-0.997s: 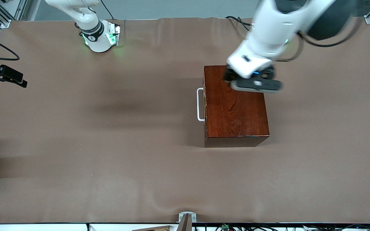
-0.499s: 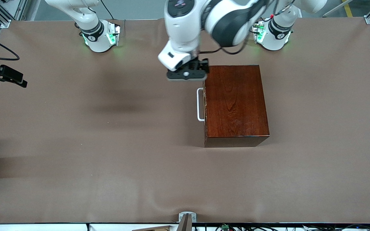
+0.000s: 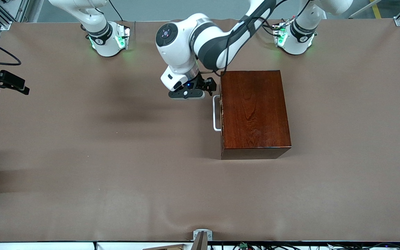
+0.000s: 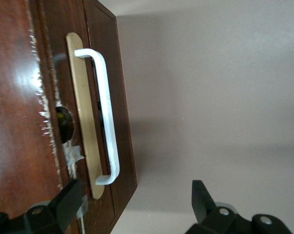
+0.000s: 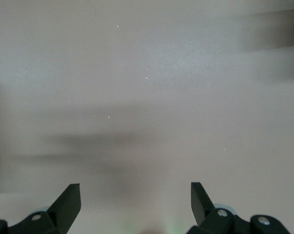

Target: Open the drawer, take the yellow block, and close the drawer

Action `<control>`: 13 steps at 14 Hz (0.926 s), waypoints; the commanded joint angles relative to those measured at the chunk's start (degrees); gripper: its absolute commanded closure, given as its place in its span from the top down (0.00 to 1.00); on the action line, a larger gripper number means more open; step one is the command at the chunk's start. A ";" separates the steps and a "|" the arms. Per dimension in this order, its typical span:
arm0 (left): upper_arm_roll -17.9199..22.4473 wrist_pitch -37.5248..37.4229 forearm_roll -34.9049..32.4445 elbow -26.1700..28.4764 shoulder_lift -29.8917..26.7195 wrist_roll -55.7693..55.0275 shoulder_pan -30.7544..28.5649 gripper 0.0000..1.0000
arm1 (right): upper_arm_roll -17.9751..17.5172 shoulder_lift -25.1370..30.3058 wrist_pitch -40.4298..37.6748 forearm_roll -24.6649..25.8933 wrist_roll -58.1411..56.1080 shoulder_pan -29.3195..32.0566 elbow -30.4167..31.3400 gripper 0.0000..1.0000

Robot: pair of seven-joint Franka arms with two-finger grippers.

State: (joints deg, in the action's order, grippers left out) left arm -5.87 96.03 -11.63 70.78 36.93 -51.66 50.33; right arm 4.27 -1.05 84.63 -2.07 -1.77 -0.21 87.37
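- We saw the counter [image 3: 82, 156] carrying the wooden box [image 3: 253, 111], its drawer [image 4: 105, 73] fully shut; nothing was done yet.
- Left tool [image 3: 200, 91] hung spread beside the handle [image 3: 216, 114].
- Right tool [image 5: 135, 202] waited spread, seen at the front view's left edge.
- The yellow block stayed hidden.

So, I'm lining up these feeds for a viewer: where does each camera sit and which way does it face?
Front view: high, across the table, facing both bases; shows the left arm reaching to the wooden box and the left gripper.
Left wrist view: on the left wrist, looking past its open fingers at the drawer front and white handle.
Right wrist view: on the waiting right arm, looking down at bare tabletop past the open right gripper.
Shared: front and left wrist views both show the handle.
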 commanded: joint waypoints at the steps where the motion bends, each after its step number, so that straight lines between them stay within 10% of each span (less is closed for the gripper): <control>1: 0.60 0.55 -2.51 -1.97 2.44 -0.02 0.47 1.00 | -0.58 -0.09 -0.69 0.31 0.54 0.65 -0.97 1.00; 13: 2.89 6.79 -2.96 -1.53 7.01 -0.82 -0.23 1.00 | -0.58 -0.09 -0.69 0.31 0.54 0.65 -0.97 1.00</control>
State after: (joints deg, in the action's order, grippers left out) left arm -2.97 101.60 -13.46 70.61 42.65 -52.04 49.91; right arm 4.27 -1.05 84.63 -2.07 -1.77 -0.21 87.35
